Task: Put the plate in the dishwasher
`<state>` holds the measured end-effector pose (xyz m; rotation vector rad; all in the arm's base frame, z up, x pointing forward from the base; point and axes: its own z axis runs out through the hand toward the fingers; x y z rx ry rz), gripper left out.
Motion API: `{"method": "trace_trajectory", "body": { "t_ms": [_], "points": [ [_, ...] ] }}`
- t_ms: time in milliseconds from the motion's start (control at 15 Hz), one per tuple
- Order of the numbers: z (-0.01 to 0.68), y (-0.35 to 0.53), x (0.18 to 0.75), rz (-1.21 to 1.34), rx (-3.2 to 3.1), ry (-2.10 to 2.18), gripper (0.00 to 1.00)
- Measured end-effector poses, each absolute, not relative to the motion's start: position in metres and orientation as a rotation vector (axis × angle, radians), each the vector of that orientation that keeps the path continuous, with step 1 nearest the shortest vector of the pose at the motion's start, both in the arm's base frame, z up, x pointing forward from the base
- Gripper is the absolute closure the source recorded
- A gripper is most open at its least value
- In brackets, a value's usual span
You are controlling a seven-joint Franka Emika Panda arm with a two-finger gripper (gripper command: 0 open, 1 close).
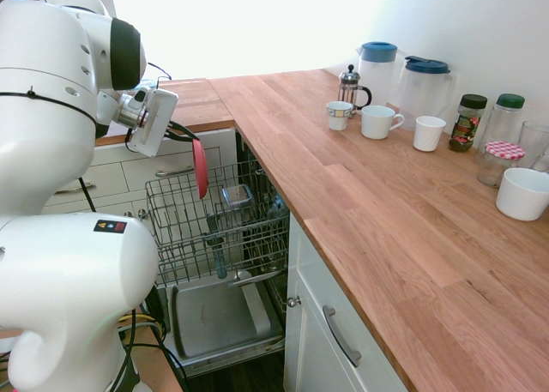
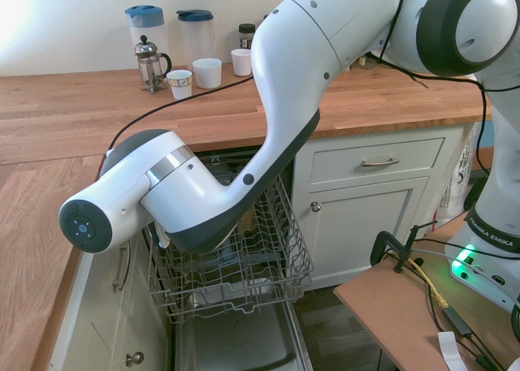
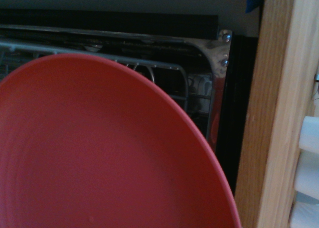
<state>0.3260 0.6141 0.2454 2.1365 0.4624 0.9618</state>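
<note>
The red plate hangs on edge, nearly upright, over the back part of the pulled-out grey wire rack of the dishwasher. My gripper is shut on the plate's upper rim and reaches in from the left above the rack. In the wrist view the plate fills most of the picture, with the rack's wires behind it. In the second exterior view my own arm hides the gripper and the plate, and only the rack and the open door below it show.
The dishwasher door lies open and flat below the rack. A small clear plastic container stands in the rack. The wooden counter to the right carries mugs, jugs, a French press, jars and a white bowl.
</note>
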Motion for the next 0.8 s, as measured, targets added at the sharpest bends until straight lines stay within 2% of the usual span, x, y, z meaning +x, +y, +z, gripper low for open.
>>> {"method": "trace_trajectory", "body": {
  "t_ms": [800],
  "points": [
    [0.208,0.607,0.326,0.945,2.154,0.413,1.0]
  ]
}}
